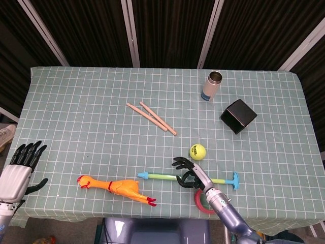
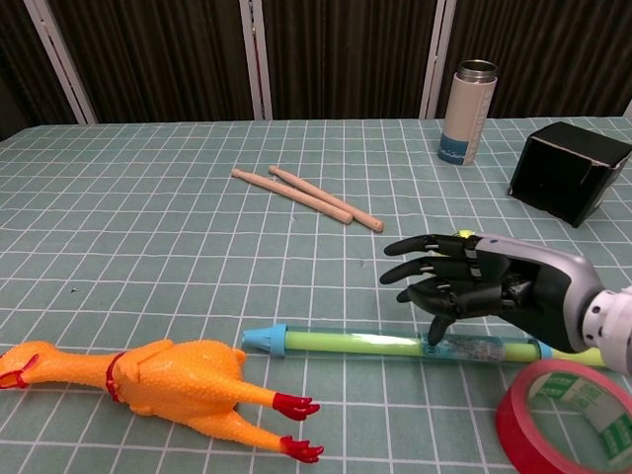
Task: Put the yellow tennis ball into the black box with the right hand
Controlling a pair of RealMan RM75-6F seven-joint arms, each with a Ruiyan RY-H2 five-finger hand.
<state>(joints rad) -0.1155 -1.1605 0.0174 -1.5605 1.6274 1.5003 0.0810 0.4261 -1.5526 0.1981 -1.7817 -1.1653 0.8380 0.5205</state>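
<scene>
The yellow tennis ball (image 1: 197, 151) lies on the checked cloth right of centre. In the chest view only a sliver of the tennis ball (image 2: 462, 235) shows above my right hand. The black box (image 1: 238, 116) (image 2: 570, 172) stands tilted at the right, behind the ball. My right hand (image 1: 188, 173) (image 2: 474, 288) hovers just in front of and left of the ball, over the green tube, fingers spread and holding nothing. My left hand (image 1: 21, 166) stays at the table's left front edge, fingers apart and empty.
A green and blue tube toy (image 1: 177, 178) lies under the right hand, a red tape roll (image 2: 568, 420) in front of it. A rubber chicken (image 1: 118, 186), two wooden sticks (image 1: 152, 118) and a steel bottle (image 1: 212, 86) are also on the table.
</scene>
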